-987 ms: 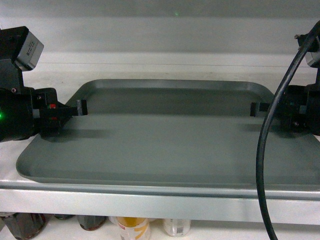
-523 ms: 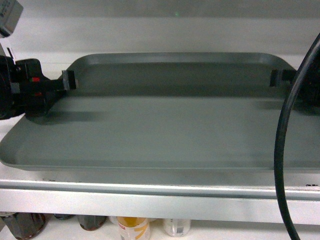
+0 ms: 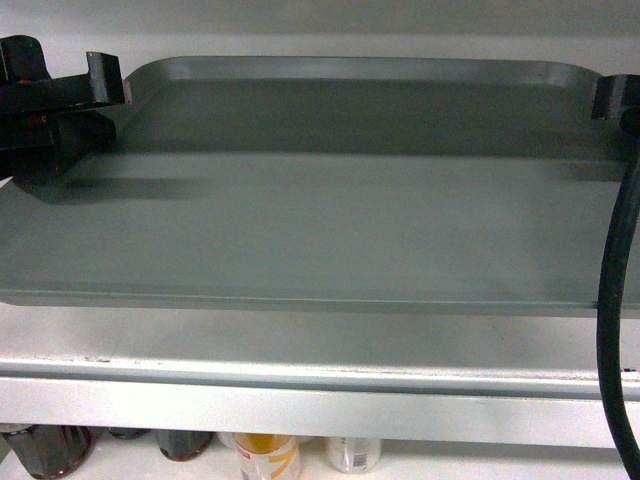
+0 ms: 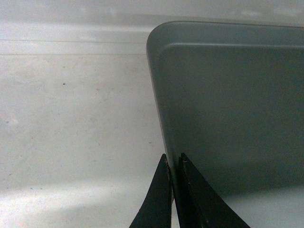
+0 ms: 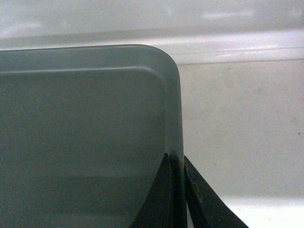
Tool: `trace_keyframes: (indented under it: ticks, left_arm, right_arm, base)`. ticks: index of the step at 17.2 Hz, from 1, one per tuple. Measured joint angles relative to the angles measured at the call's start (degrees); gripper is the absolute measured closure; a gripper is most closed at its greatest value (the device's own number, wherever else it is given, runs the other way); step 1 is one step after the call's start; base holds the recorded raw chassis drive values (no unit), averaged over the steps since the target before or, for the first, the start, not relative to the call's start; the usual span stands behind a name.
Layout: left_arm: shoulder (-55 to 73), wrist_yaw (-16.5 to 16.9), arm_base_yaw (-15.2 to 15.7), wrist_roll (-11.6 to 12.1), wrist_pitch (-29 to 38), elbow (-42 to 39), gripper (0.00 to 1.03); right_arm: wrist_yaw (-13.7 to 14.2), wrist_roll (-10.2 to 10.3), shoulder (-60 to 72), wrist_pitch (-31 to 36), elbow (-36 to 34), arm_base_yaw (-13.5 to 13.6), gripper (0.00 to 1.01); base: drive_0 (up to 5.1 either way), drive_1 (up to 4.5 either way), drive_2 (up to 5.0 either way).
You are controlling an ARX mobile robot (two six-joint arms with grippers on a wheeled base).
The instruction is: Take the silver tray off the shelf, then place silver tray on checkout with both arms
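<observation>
Claws pinch opposite rims of the silver tray (image 3: pixel 320 200): left claw (image 4: pixel 174 164) and right claw (image 5: pixel 176 159) clamped tight. Lift both level, evenly, clearing the shelf (image 3: pixel 300 400) below them.

Pale shelf (image 3: pixel 300 385); silver tray (image 3: pixel 320 220) raised clear above it.

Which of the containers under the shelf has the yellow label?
The middle bottle, below the shelf lip: yellow-orange label. The dark jars to its left and the clear bottle to its right lack one.
</observation>
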Motion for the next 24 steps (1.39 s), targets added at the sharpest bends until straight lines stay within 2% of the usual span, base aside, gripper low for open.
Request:
trace_keyframes:
  ticks: [3, 8, 24]
  left_arm:
    - [0.02, 0.11, 0.00, -0.35, -4.52, 1.14, 0.99]
    - [0.28, 0.52, -0.13, -1.31, -6.73, 1.92, 0.99]
    - [0.79, -0.20, -0.48, -1.27, -5.62, 1.99, 0.99]
  right_arm:
    - [-0.68, 0.07, 0.00, -4.02, 1.16, -0.37, 0.98]
    - [-0.96, 0.48, -0.35, -9.44, 3.39, -0.74, 0.98]
    - [-0.70, 0.46, -0.59, -9.27, 3.56, -1.05, 0.98]
  base:
    - [0.0, 0.00, 0.0]
    - [0.0, 0.00, 0.0]
    - [0.0, 0.00, 0.0]
